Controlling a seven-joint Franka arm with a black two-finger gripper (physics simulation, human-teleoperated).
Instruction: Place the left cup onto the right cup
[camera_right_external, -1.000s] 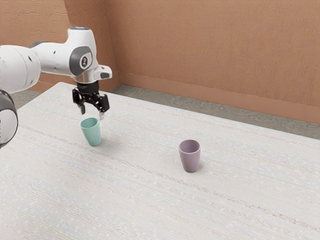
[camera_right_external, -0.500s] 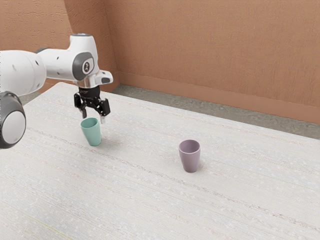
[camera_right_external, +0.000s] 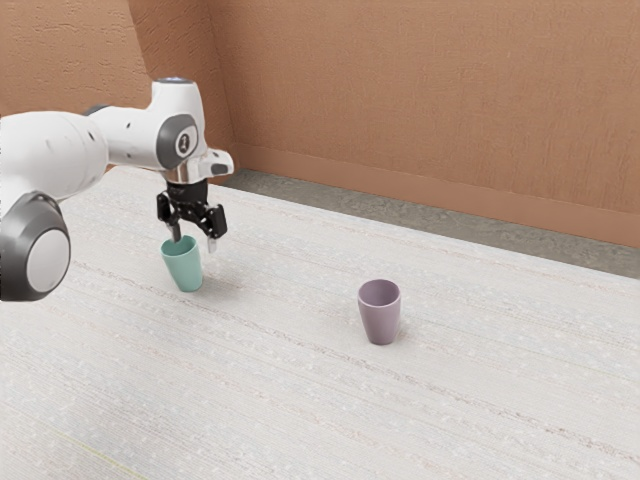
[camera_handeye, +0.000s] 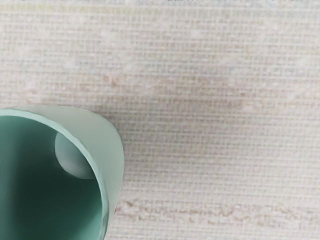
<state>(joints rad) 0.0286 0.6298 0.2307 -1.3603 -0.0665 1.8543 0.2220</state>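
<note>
Claw (camera_right_external: 194, 239) is held spread, fingers pointed down, at the rim of the green cup (camera_right_external: 183, 266). One finger is seen at the cup's mouth, the other just outside its wall, on the side toward the purple cup (camera_right_external: 379, 311). Contact cannot be made out, and nothing is gripped. The green cup is stood upright on the worktop (camera_right_external: 300, 400), directly beneath the claw. In the wrist view its rim and hollow (camera_handeye: 107, 150) are seen just under the hand, with pale worktop (camera_handeye: 215, 125) beside it. The purple cup is stood upright well apart from the claw, toward the exterior view's right. A brown wall (camera_right_external: 420, 90) is seen beyond the claw.
</note>
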